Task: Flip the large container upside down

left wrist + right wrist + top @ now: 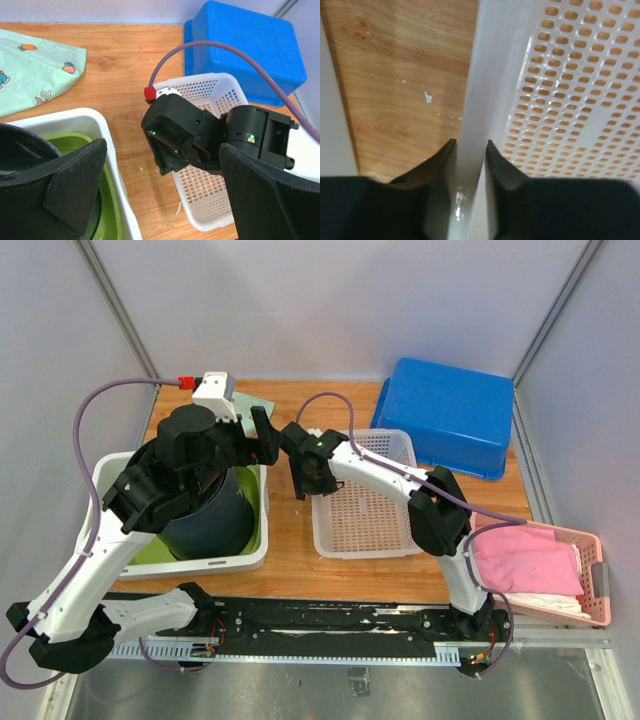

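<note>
Top external: one white basket (365,515), one blue bin (445,415), one pink basket (560,531)

Wooden table (290,540) carries white basket (365,510), blue bin (445,415), white tub (230,562), cloth (35,65).

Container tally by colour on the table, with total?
White: 2, white tub and perforated basket
Green: 1, green tub inside the white tub
Blue: 1, blue bin
Pink: 1, pink basket
Dark: 1, dark bucket
Total: 6
</note>
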You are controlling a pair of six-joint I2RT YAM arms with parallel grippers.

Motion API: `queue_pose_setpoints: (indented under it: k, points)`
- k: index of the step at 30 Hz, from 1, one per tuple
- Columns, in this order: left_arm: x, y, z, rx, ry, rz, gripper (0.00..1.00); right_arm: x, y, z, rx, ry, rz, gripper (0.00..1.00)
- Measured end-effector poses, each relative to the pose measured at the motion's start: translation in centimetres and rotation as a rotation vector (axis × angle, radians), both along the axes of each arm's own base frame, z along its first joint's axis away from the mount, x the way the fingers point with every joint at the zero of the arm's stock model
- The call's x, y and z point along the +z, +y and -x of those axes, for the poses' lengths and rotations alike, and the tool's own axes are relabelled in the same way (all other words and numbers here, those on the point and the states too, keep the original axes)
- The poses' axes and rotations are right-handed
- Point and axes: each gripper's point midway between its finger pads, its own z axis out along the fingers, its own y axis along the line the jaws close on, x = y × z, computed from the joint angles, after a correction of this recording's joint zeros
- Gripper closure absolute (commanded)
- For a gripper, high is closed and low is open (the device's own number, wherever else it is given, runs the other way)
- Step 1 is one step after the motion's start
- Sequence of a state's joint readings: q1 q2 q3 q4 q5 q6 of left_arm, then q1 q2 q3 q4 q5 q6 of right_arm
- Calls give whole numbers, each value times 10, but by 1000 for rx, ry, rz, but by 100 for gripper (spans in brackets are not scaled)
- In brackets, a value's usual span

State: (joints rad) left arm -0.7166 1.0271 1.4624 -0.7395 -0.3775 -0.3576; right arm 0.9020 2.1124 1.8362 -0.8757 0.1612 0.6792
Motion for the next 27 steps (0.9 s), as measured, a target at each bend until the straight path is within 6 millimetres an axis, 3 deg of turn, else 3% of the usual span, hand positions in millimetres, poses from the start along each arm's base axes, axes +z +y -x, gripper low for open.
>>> queue_pose_setpoints:
  k: [3, 6, 11, 15, 22, 27]
  points:
    - [-2, 0, 0, 3, 3, -4, 1, 13, -7, 7, -23, -2, -9, 98]
    - [-5, -1, -1, -2, 10, -4, 1, 50, -13, 15, -11, -29, -74, 99]
    - [-6, -9, 1, -36, 23, 10, 1, 125, 1, 27, 15, -53, -368, 99]
    - [4, -14, 3, -62, 13, 33, 1, 162, 11, 36, 21, -5, -647, 99]
    - [31, -20, 7, -101, -37, 92, 1, 164, 4, 19, -69, 152, -1011, 100]
    - [27, -27, 5, -123, -19, 95, 1, 172, -28, 8, -96, 192, -1232, 99]
